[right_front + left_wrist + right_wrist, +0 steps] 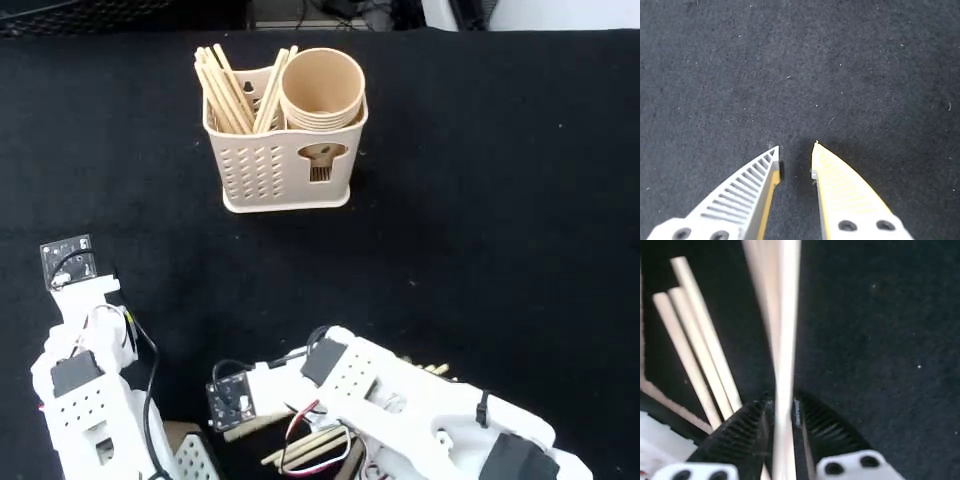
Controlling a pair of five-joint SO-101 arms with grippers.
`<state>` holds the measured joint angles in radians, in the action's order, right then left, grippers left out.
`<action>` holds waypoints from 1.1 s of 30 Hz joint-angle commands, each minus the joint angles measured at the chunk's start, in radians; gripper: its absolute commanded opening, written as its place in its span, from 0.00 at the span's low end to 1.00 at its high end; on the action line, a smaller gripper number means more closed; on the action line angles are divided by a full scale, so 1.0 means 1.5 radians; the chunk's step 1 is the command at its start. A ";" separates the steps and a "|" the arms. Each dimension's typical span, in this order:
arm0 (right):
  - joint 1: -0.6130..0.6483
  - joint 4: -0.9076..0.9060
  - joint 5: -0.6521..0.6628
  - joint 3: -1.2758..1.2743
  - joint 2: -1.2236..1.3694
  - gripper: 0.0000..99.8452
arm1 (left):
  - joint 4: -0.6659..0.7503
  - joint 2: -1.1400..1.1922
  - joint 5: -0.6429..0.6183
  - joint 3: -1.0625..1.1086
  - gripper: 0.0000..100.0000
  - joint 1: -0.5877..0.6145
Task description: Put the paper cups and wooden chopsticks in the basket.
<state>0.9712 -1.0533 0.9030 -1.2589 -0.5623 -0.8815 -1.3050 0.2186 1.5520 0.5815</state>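
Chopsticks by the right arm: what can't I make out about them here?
High view: the loose chopsticks lie mostly under the right arm, so their count is hidden.
Right wrist view: the held chopstick in the right gripper is blurred; one stick or two is unclear, and the frame edge cuts off its far end.
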 commanded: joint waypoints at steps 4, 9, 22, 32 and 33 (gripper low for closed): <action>-0.063 -0.004 -0.003 0.023 -0.001 0.03 | 0.009 -0.008 -0.004 -0.004 0.12 0.005; -0.202 0.000 -0.001 0.123 0.003 0.03 | 0.009 -0.008 -0.004 -0.004 0.12 0.004; -0.270 0.106 -0.004 0.215 0.022 0.01 | 0.009 -0.008 -0.004 -0.003 0.12 0.001; -0.271 0.136 -0.005 0.196 0.175 0.06 | 0.010 -0.008 -0.004 -0.002 0.12 0.001; -0.271 0.119 -0.005 0.203 0.186 0.10 | 0.010 -0.008 -0.004 -0.002 0.12 0.001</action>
<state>0.5785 -0.8661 0.9030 -0.9828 -0.3184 -0.8815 -1.3050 0.2186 1.5520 0.5815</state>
